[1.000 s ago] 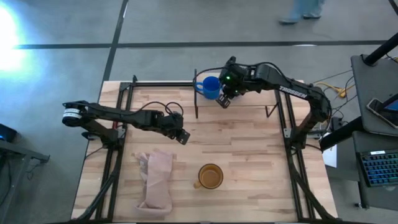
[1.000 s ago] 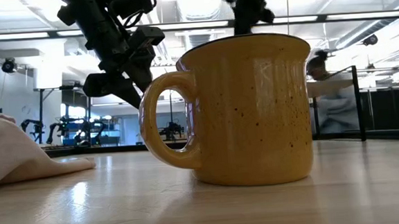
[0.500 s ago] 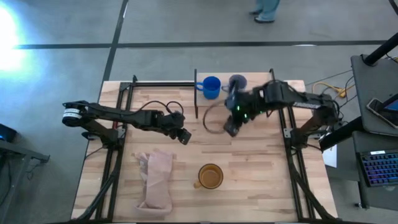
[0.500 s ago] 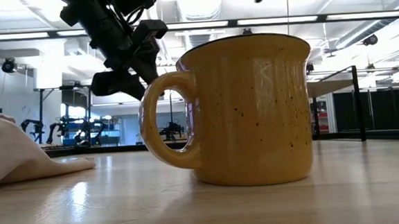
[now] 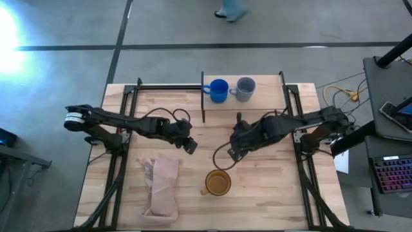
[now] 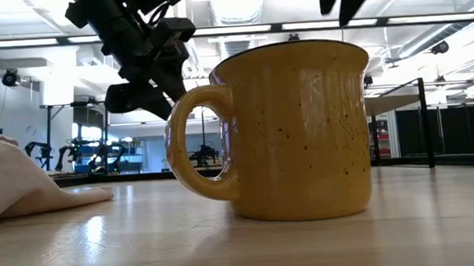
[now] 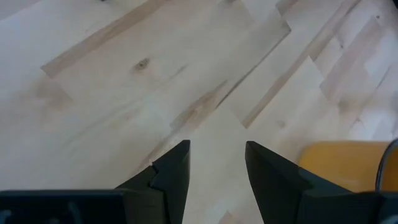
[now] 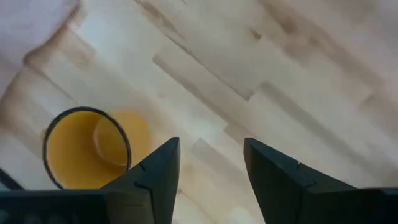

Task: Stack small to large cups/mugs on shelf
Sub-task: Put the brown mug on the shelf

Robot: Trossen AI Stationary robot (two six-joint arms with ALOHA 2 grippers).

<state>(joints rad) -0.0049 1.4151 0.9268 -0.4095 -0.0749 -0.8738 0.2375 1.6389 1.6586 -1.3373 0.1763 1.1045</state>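
Observation:
A small blue mug (image 5: 219,90) and a grey-blue mug (image 5: 245,88) stand side by side on the shelf (image 5: 264,102) at the table's far edge. The larger yellow mug (image 5: 217,183) stands upright on the tabletop near the front, and fills the low view (image 6: 294,129). My right gripper (image 5: 232,154) hangs open above the table, just beyond the yellow mug (image 8: 87,149) and to its right, with nothing between its fingers (image 8: 211,162). My left gripper (image 5: 191,145) hovers open left of centre (image 7: 217,162), and the yellow mug's rim (image 7: 348,165) shows beside it.
A pinkish-beige cloth (image 5: 161,187) lies crumpled at the near left, left of the yellow mug. Black frame bars (image 5: 164,86) run along the table's far edge and both sides. Bare wood lies between the shelf and the yellow mug.
My right gripper has left the shelf and swept toward the table's near edge, ending close to the yellow mug. The grey-blue mug, hidden under the arm a second ago, now stands in plain view on the shelf beside the blue one.

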